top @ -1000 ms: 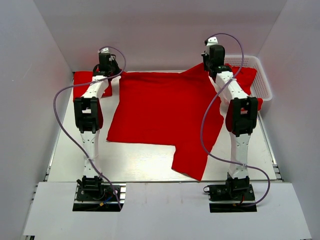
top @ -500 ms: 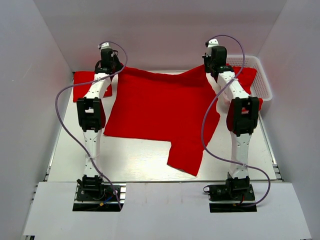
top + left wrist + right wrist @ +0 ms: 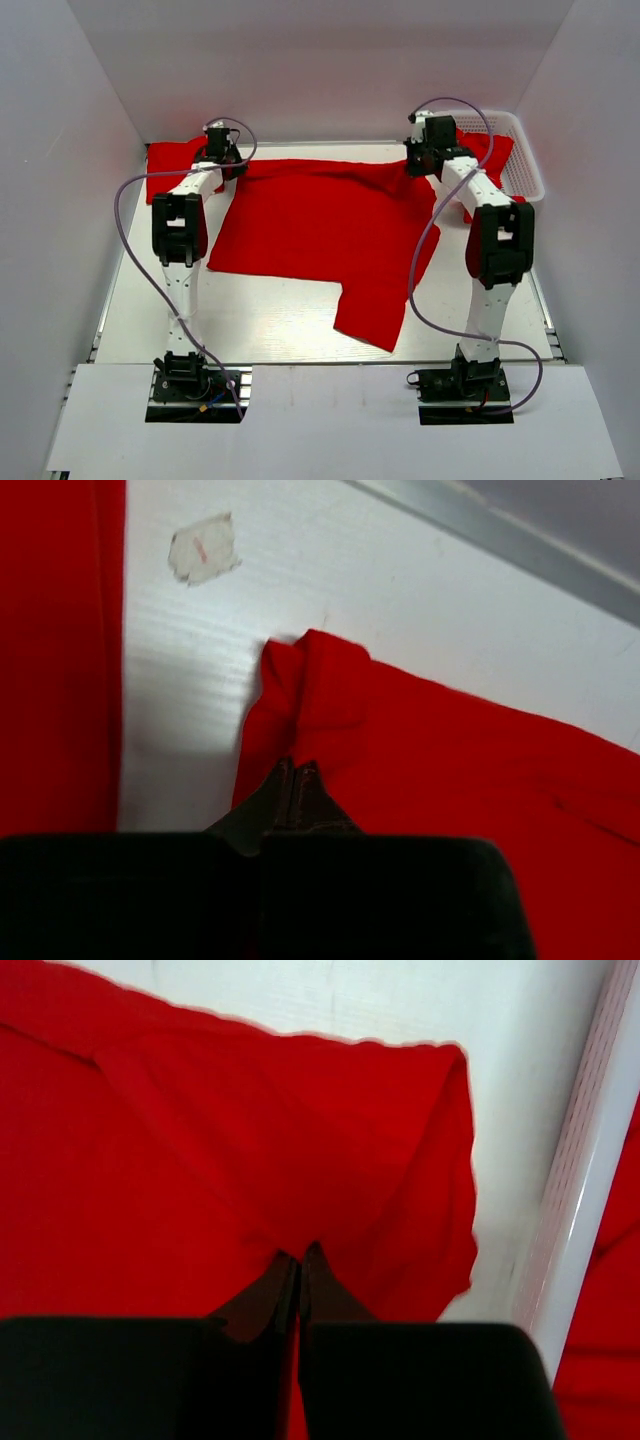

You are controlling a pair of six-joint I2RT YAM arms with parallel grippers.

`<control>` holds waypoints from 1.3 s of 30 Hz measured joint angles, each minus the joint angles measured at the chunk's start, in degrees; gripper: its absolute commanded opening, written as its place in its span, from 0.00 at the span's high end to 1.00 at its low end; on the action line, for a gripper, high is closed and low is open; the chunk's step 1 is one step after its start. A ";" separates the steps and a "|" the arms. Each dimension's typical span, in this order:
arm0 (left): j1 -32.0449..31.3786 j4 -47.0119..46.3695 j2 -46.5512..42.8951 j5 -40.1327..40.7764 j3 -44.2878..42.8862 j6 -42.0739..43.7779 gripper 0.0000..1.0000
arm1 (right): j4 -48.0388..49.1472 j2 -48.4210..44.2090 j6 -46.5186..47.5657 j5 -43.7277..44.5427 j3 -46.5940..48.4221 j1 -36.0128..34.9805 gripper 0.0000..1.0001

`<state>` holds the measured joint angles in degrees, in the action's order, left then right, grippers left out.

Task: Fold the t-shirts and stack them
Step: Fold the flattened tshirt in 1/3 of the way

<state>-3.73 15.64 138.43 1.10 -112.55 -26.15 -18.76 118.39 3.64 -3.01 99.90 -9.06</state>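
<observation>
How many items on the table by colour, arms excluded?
Red: 3 (red soft cloth t-shirt spread flat, red cloth heap at far left, red cloth heap in the basket; the number of shirts in each heap cannot be told)
White: 1 (white plastic lattice basket)
Total: 4

Looks like a robotics lab cell. Boxed in by plain white panels (image 3: 330, 70), with two robot arms (image 3: 179, 268) bolted to a white table (image 3: 270, 322).

T-shirts (image 3: 320, 225) plain bright red; basket (image 3: 529, 160) white lattice; table (image 3: 260, 322) white.
</observation>
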 measured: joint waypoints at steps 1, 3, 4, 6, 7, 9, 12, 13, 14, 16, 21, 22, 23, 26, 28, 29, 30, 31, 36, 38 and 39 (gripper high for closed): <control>0.00 0.37 -0.85 0.00 1.22 0.00 1.00 | 0.00 -1.81 -0.37 -0.20 -2.29 0.00 1.00; 0.00 0.96 -3.13 0.09 4.09 0.02 1.00 | -1.11 -4.87 -0.98 -0.20 -5.64 -0.02 1.00; 0.00 1.51 -4.37 0.22 5.31 0.02 1.00 | -1.38 -6.40 -1.36 -0.20 -7.30 -0.02 1.00; 0.02 2.21 -7.10 0.52 7.67 0.04 1.00 | -2.38 -8.85 -1.84 -0.24 -9.70 0.00 1.00; 0.15 2.49 -8.96 0.70 9.09 0.07 1.00 | -2.73 -9.92 -1.99 -0.37 -10.67 -0.02 1.00; 0.20 2.78 -10.75 0.72 9.99 0.11 1.00 | -4.13 -11.50 -2.19 -0.87 -11.80 -0.02 1.00; 0.20 3.26 -13.20 0.79 10.80 0.22 1.00 | -5.60 -13.25 -2.60 -1.57 -13.33 -0.02 1.00; 0.20 3.58 -13.68 0.81 10.84 0.24 1.00 | -6.19 -13.81 -3.08 -1.81 -13.97 -0.02 1.00; 0.20 3.74 -14.08 0.81 10.88 0.26 1.00 | -6.93 -14.32 -3.58 -2.19 -14.53 -0.02 1.00; 0.26 4.22 -14.47 0.83 10.97 0.35 1.00 | -8.55 -15.41 -5.01 -3.37 -15.98 -0.02 1.00; 0.52 6.19 -14.53 1.07 12.39 0.42 1.00 | -11.74 -19.02 -9.35 -6.36 -21.29 -0.59 1.00; 0.61 6.88 -14.53 1.07 12.59 0.42 1.00 | -12.41 -19.52 -9.90 -6.62 -22.08 -0.72 1.00; 0.63 7.37 -14.53 1.16 12.68 0.39 1.00 | -13.00 -19.71 -10.47 -6.86 -22.53 -0.81 1.00; 0.63 8.72 -14.53 1.46 12.72 0.13 0.90 | -14.51 -19.67 -11.56 -8.13 -23.17 -1.14 0.77; 0.63 10.10 -14.53 2.16 12.72 -0.26 0.42 | -15.69 -19.52 -11.32 -9.14 -23.19 -1.14 0.70; 0.63 11.02 -14.53 2.69 12.72 -0.17 0.27 | -16.39 -19.41 -11.21 -9.33 -23.17 -1.14 0.53; 0.63 12.11 -14.53 3.54 12.66 -0.85 0.12 | -17.70 -19.21 -11.08 -9.33 -22.84 -1.14 0.22; 0.63 13.22 -14.53 4.46 12.50 -0.96 0.01 | -19.43 -18.97 -10.60 -9.07 -22.47 -1.14 0.10; 0.63 18.47 -14.73 8.22 10.16 -1.60 0.01 | -25.22 -18.58 -8.90 -5.46 -20.04 -1.16 0.10; 0.63 19.12 -15.56 9.29 9.64 -1.55 0.01 | -25.99 -18.58 -8.52 -4.50 -19.34 -1.14 0.10; 0.63 19.06 -16.11 9.42 9.62 -1.51 0.01 | -26.21 -18.58 -8.33 -4.55 -18.91 -1.14 0.10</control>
<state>-3.09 34.70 122.32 10.52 -102.94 -27.66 -44.97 99.81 -4.69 -7.55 80.99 -10.20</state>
